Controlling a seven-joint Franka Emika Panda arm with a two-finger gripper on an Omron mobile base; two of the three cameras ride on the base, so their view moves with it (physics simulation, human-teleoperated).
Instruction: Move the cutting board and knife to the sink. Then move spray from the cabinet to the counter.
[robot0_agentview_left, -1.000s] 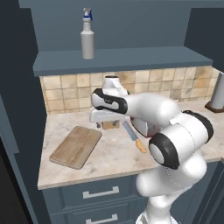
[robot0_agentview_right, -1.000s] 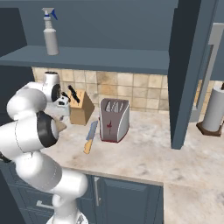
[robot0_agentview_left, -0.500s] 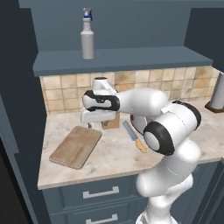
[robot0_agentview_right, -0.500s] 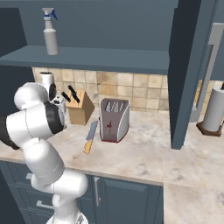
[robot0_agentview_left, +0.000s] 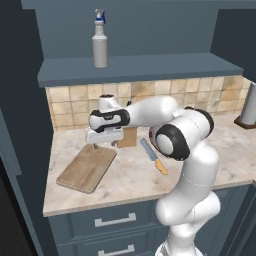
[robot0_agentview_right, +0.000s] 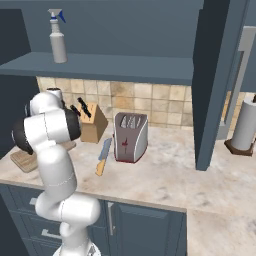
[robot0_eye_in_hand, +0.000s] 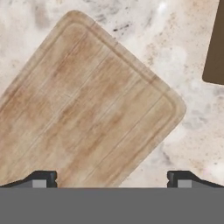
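Wide beige counter (robot0_agentview_left: 130, 182) below a tan tiled backsplash, slate-blue cabinet (robot0_agentview_left: 150, 67) ledge above it. White arm (robot0_agentview_left: 165, 112) reaching left across the counter, hand pointing down. Flat on the counter at the left end, cutting board (robot0_agentview_left: 87, 167), angled, corner toward the wall; seen in the hand view as a tilted board (robot0_eye_in_hand: 83, 109) with bare marbled stone to the right of it. Silver toaster (robot0_agentview_right: 131, 137) standing mid-counter in the right base view, knife block (robot0_agentview_right: 92, 122) with black-handled knives just to its left. Paper towel roll (robot0_agentview_right: 245, 125) upright far to the right. Up on the cabinet ledge, spray (robot0_agentview_left: 100, 42) upright, nozzle blue and white, well apart from everything below; also visible at (robot0_agentview_right: 58, 37). Knife (robot0_agentview_left: 153, 156) lying flat on the counter right of the board, apart from it, orange handle toward the front edge, blade toward the wall; in the right base view (robot0_agentview_right: 103, 156) just beside the toaster. Gripper (robot0_agentview_left: 97, 145) poised above the far end of the board, jaws spread wide with nothing between them; fingertips (robot0_eye_in_hand: 41, 178) at the bottom of the hand view, one over the wood, the other over stone.
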